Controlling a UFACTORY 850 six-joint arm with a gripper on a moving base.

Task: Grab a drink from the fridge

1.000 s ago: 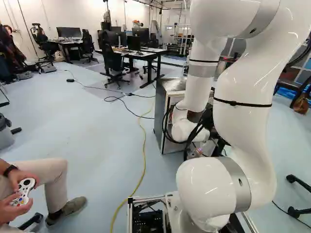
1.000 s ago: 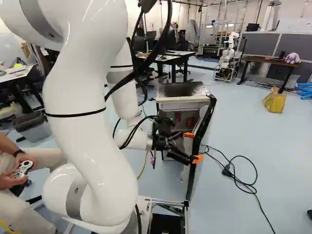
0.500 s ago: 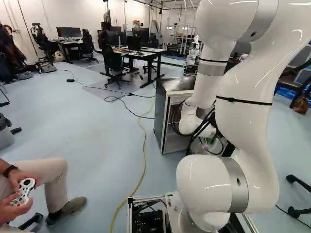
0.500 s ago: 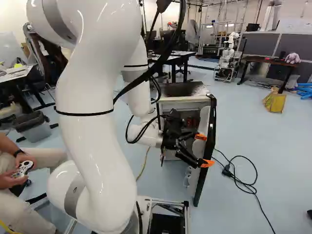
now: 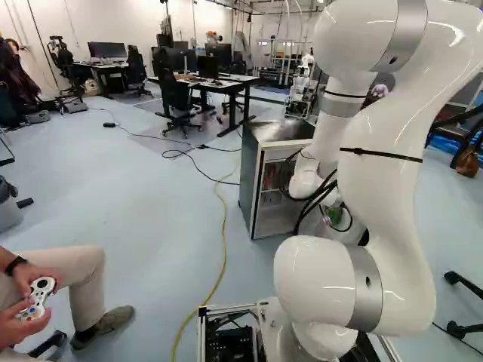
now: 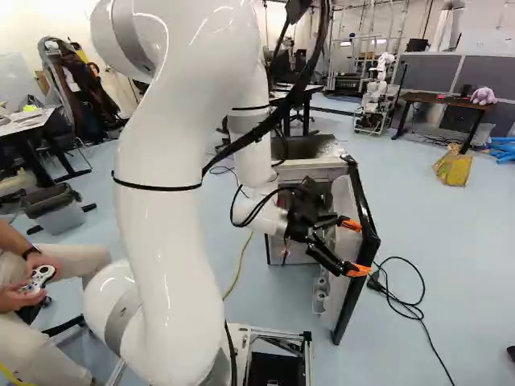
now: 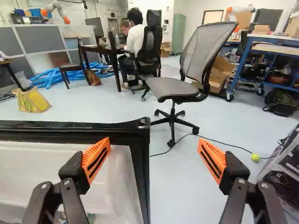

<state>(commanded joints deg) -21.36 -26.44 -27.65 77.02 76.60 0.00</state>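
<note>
The claw (image 6: 355, 248) is held wide open, with nothing gripped. By it, the open door (image 6: 366, 209) of the fridge (image 6: 304, 148) is partly covered in the right base view; in the wrist view, the door's edge is seen between the two fingers, and whether it is touched cannot be told. Red items (image 5: 269, 175) can be seen inside the fridge and something green (image 5: 333, 216) by the door; neither can be clearly identified as a drink.

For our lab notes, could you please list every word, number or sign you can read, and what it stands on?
No text can be read.
Silver band on the arm: dark mark, too small to read.
Yellow bag: markings too blurred to read.
Red items in the fridge: too small.
</note>
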